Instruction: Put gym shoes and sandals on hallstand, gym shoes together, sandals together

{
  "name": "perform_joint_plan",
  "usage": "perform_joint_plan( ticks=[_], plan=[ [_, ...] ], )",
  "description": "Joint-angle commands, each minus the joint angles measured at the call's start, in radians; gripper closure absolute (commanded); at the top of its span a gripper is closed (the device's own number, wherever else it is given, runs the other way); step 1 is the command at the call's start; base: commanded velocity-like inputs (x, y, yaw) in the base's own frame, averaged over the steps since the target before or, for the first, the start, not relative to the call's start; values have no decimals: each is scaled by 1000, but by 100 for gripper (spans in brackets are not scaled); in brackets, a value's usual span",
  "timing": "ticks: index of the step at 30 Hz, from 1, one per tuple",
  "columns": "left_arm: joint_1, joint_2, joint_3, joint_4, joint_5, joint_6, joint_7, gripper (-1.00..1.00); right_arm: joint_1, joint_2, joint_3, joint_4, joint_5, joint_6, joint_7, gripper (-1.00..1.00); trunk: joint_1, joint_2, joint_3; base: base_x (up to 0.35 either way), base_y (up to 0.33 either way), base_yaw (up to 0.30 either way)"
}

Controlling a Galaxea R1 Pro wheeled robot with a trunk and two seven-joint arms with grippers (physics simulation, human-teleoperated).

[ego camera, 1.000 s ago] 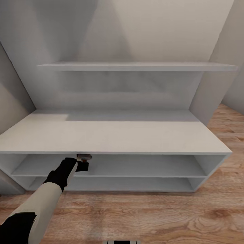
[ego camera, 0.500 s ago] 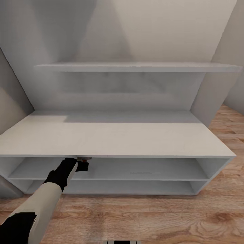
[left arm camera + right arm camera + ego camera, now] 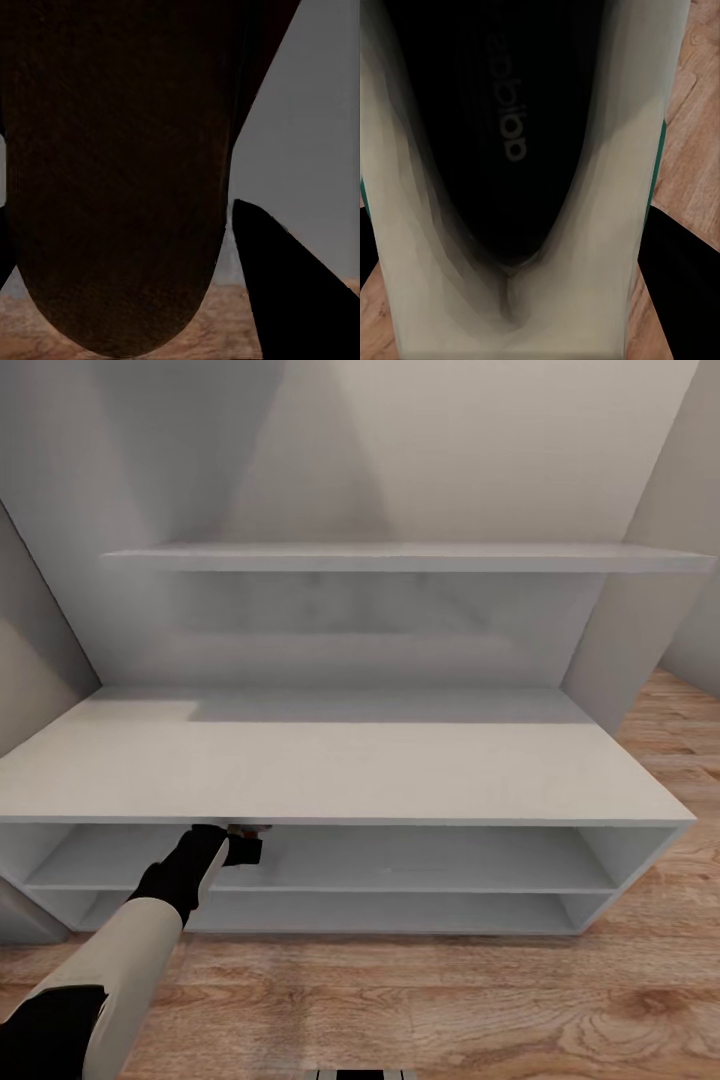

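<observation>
A dark brown sandal [image 3: 120,172] sat close against the lens. A black pincer finger [image 3: 289,292] flanked it. Wood floor [image 3: 225,315] lay beyond.

Home corridor: hallstand [image 3: 340,770], wood-plank floor [image 3: 450,1000].

I'm seeing the hallstand [image 3: 340,770] showing pale grey-white against light brown, grainy wood-plank corridor floor [image 3: 450,1010]. My left arm [image 3: 120,960] is reading cream with black joints. The sandal [image 3: 120,172] is filling the left wrist camera dark brown; the gym shoe [image 3: 607,225] is looking cream-white with a black inside and a green edge.
</observation>
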Motion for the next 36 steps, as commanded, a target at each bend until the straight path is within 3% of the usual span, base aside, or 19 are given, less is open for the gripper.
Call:
perform_joint_plan(
  ticks=[1, 17, 36],
  plan=[
    [-1, 0, 4, -1, -10, 5, -13, -100, -1, 0, -4, 0, 1, 1, 8, 100, 0, 0, -1, 0, 0, 0],
    [-1, 2, 6, 0, -11, 4, -11, -100, -1, 0, -4, 0, 1, 1, 8, 100, 0, 0, -1, -9, 0, 0],
    [2, 2, 5, -6, -11, 2, -6, -100, -1, 0, -4, 0, 1, 1, 8, 100, 0, 0, -1, -297, 0, 0]
  ],
)
